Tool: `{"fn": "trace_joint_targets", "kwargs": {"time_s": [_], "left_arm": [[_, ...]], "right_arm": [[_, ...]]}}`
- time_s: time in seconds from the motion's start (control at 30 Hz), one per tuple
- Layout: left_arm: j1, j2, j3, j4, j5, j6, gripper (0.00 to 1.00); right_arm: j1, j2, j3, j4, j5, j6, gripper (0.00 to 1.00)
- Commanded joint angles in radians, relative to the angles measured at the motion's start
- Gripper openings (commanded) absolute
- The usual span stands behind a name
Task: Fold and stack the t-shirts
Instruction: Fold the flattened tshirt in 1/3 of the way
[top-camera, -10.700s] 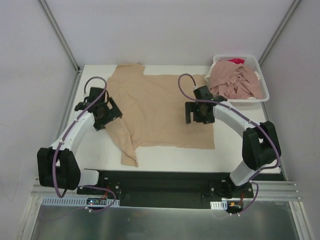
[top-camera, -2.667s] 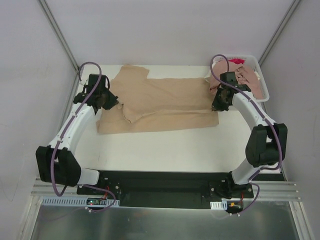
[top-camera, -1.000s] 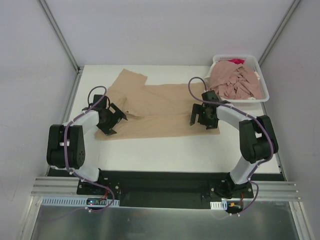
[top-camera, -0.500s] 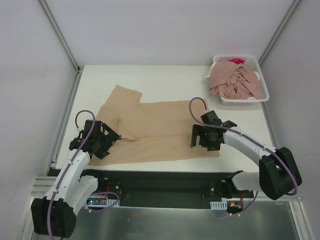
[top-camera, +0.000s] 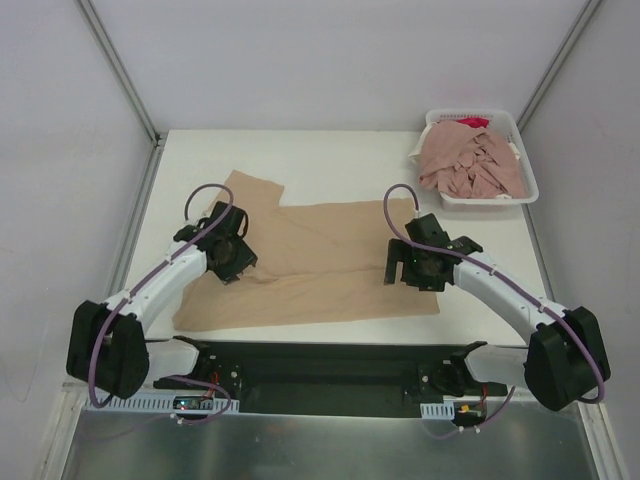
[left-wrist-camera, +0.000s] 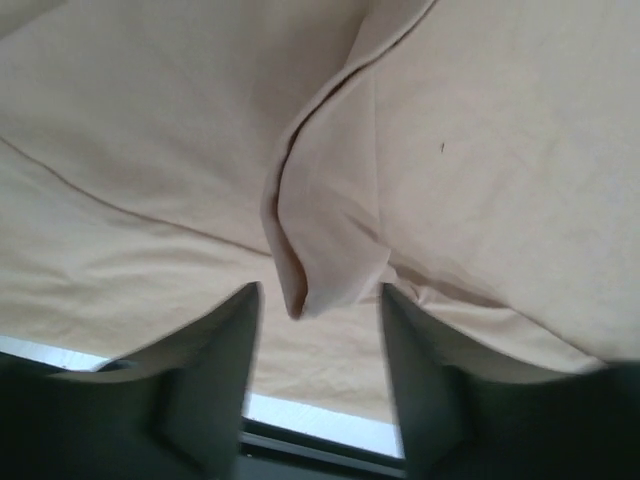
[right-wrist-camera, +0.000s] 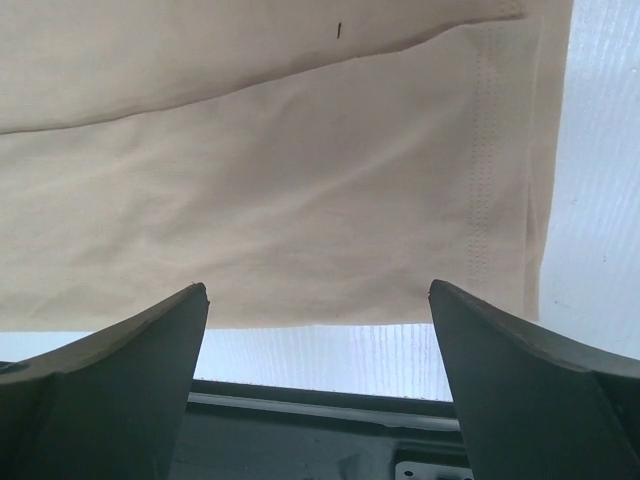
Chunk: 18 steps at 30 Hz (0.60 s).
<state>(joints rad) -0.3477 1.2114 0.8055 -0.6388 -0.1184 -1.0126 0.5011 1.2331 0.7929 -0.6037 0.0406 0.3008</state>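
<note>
The tan shirt (top-camera: 310, 270) lies folded lengthwise on the table (top-camera: 330, 160), now close to the near edge, where it has been dragged in the last second. The left gripper (left-wrist-camera: 320, 300) has moved from the shirt's near left corner to a raised ridge of cloth (left-wrist-camera: 310, 250) by the sleeve. Its jaws have narrowed from wide to about half open around that ridge, not yet clearly pinching it. The right gripper (right-wrist-camera: 318, 300) stays wide open over the right hem, holding nothing. This looks like the start of the next fold. The pink shirts (top-camera: 470, 165) wait in the basket (top-camera: 478, 201)
</note>
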Motion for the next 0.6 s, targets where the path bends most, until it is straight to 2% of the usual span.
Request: {"fn": "trace_joint_targets", "kwargs": {"time_s": [0.0, 0.03, 0.07, 0.13, 0.37, 0.57], "left_arm": [[-0.008, 0.098, 0.119, -0.012, -0.087, 0.020, 0.40], [-0.010, 0.138, 0.145, -0.010, -0.083, 0.032, 0.35], [-0.011, 0.157, 0.156, -0.010, -0.081, 0.034, 0.19], [-0.017, 0.201, 0.181, 0.001, -0.067, 0.043, 0.00], [-0.079, 0.270, 0.265, 0.028, -0.087, 0.085, 0.00], [-0.123, 0.407, 0.398, 0.048, -0.095, 0.123, 0.00]], "right_arm": [[0.002, -0.040, 0.025, -0.045, 0.050, -0.022, 0.97], [-0.002, -0.043, 0.028, -0.048, 0.054, -0.025, 0.97], [-0.006, -0.043, 0.028, -0.053, 0.062, -0.026, 0.97], [-0.015, -0.050, 0.029, -0.054, 0.070, -0.031, 0.97], [-0.038, -0.057, 0.026, -0.050, 0.067, -0.046, 0.97], [-0.053, -0.073, 0.020, -0.051, 0.071, -0.052, 0.97]]}}
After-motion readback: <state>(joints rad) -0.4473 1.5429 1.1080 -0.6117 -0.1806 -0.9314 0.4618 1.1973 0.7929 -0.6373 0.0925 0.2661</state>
